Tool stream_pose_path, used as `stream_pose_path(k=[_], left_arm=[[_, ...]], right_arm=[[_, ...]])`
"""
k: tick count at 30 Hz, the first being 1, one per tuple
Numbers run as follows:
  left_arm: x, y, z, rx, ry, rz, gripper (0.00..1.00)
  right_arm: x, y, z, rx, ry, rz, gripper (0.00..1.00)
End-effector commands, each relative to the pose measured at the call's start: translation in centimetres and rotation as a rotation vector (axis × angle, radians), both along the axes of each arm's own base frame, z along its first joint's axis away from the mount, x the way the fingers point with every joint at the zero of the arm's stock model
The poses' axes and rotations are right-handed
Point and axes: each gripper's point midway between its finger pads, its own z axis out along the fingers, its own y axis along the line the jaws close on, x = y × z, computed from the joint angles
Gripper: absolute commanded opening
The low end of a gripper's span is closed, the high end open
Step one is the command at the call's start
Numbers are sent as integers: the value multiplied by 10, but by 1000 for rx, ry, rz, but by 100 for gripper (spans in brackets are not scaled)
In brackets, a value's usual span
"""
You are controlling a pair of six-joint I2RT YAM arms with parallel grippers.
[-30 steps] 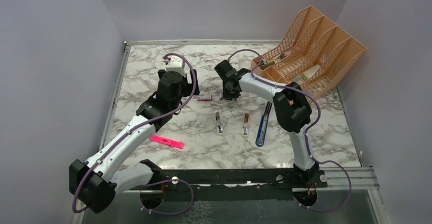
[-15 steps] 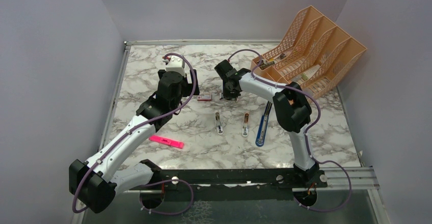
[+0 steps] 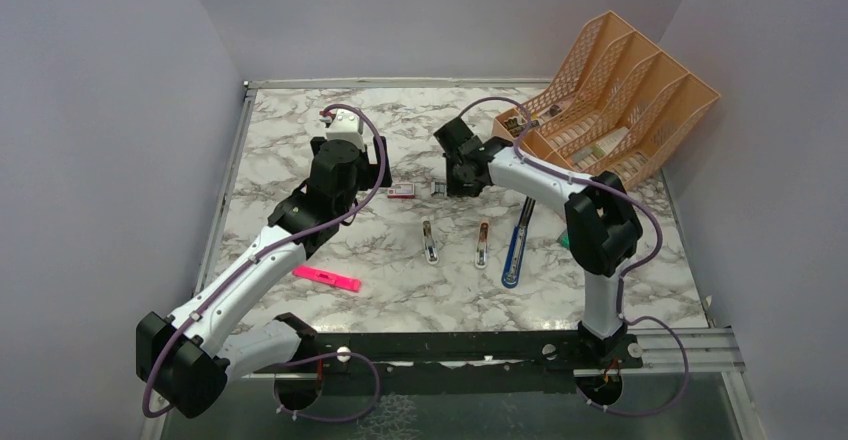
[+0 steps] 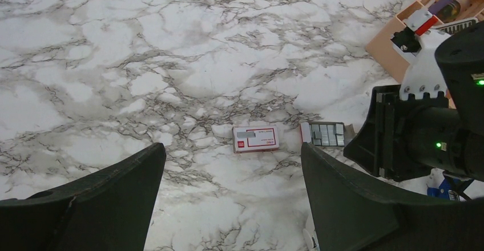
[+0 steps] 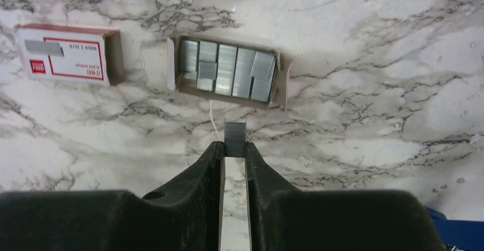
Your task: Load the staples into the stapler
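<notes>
A thumb-sized grey block of staples (image 5: 234, 134) stands pinched between the tips of my right gripper (image 5: 234, 148), just in front of the open cardboard tray (image 5: 283, 83) that holds more staples (image 5: 228, 71). The red-and-white box sleeve (image 5: 65, 54) lies left of the tray. In the top view my right gripper (image 3: 455, 184) hangs over the tray (image 3: 437, 189). A long blue-and-black stapler (image 3: 515, 245) lies nearer the arms' bases, apart from both grippers. My left gripper (image 4: 233, 165) is open, hovering near the sleeve (image 4: 255, 138) with nothing between its fingers.
Two small brown-and-silver objects (image 3: 428, 242) (image 3: 482, 245) lie left of the stapler. A pink highlighter (image 3: 326, 279) rests at the front left. An orange file rack (image 3: 610, 100) stands at the back right. Walls close in on the left and right.
My right gripper has closed on a block of staples and pulled back slightly from the tray, its elbow swinging right. The left arm has not moved.
</notes>
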Motion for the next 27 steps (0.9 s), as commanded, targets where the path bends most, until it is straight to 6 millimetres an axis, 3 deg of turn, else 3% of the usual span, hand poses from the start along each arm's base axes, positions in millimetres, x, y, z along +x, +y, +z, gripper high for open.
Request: stream_pose_path(k=[1, 7, 15, 20, 27], left_arm=[[2, 7, 1, 4, -5, 32, 89], [2, 7, -1, 7, -3, 35, 89], [3, 9, -2, 21, -2, 44, 89], [3, 8, -3, 21, 2, 37, 89], [3, 6, -3, 16, 5, 31, 89]], right_arm=[[-21, 2, 9, 61, 26, 44, 22], [-61, 5, 3, 81, 78, 101, 23], [-106, 9, -24, 31, 162, 148, 24], [-114, 3, -36, -29, 185, 152, 26], [-105, 4, -38, -71, 172, 163, 35]])
